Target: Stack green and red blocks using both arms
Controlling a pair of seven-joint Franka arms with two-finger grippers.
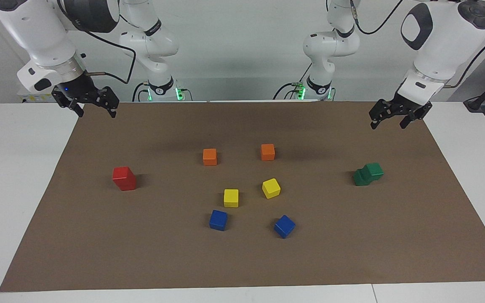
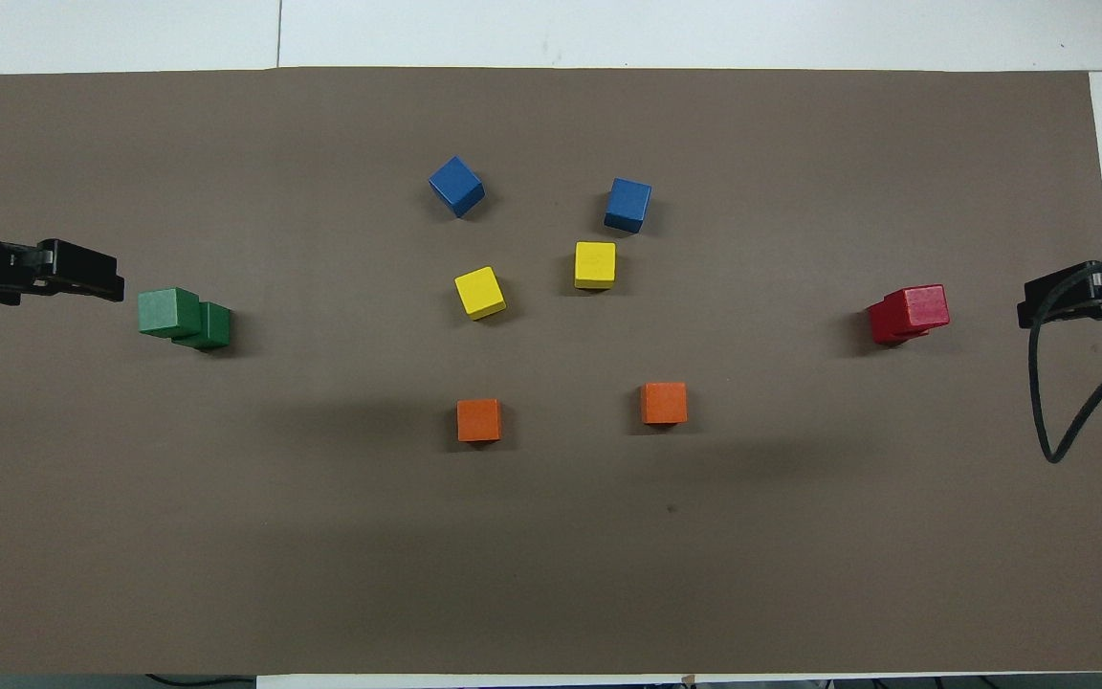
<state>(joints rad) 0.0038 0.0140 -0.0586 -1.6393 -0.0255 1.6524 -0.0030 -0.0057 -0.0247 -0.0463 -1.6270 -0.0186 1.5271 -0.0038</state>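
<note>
Two stacks are seen on the brown mat (image 1: 242,261) that covers the table (image 1: 15,168). The green stack (image 1: 369,174) stands toward the left arm's end of the table, its upper cube set askew so that it overhangs the lower one. The red stack (image 1: 124,178) stands toward the right arm's end, its upper cube nearly square on the lower. The left gripper (image 1: 387,120) is held in the air over the mat near the green stack, its fingers spread apart and nothing held between them. The right gripper (image 1: 95,110) is raised over the mat near the red stack, its fingers likewise parted and empty. In the middle of the table, two orange cubes (image 1: 209,156) lie nearest the robots, two yellow cubes (image 1: 231,198) farther off, and two blue cubes (image 1: 218,219) farthest, all apart from each other and from both stacks.
</note>
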